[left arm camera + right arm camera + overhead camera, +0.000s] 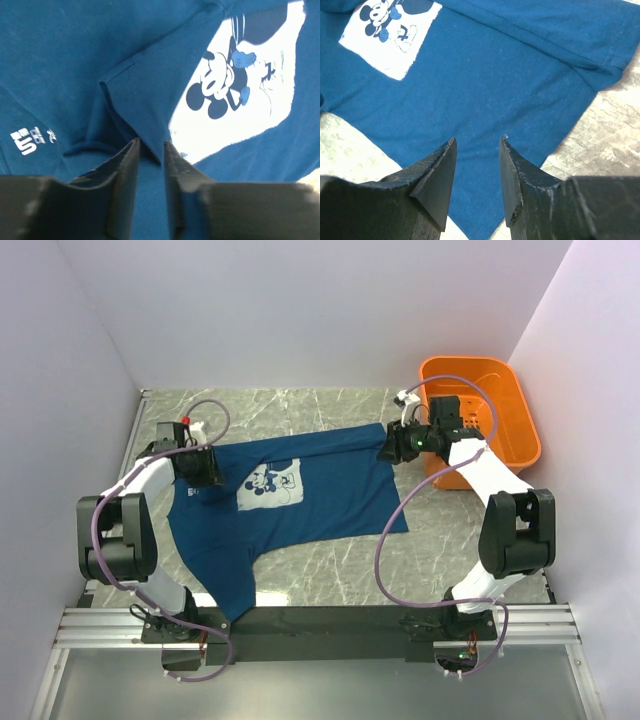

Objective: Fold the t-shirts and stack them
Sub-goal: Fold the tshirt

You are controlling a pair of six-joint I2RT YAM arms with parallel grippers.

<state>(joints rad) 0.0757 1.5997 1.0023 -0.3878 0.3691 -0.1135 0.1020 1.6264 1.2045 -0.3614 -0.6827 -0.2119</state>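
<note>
My left gripper (150,146) has its two dark fingers drawn almost together, slightly open over a raised fold of blue cloth. A stitched edge runs down that fold straight into the narrow gap. From overhead, this gripper sits on the shirt's end nearest the left edge of the desk (330,575).

My right gripper (479,142) has its fingers spread apart with nothing between them. It is poised over flat cloth just inside a straight edge of the shirt. The tips do not touch the fabric. From overhead, it is at the shirt's far right corner.

The t-shirt (300,510) is deep navy blue and lies face up across the middle of the desk. It spreads from near the left edge toward the right. A long strip of it trails to the near edge beside the left arm's base. On the chest is a pale square print (270,485) of a cartoon mouse drawn in dark blue. A small white mark (30,142) sits on the cloth to the left of the raised fold.

Both gripper bodies hide the cloth beneath them in the overhead view, so the neckline cannot be made out. In the left wrist view the print is cut off at the frame's top. The white mark is too small to read.

An orange basket (470,363) stands in the far right corner, apart from the shirt.
</note>
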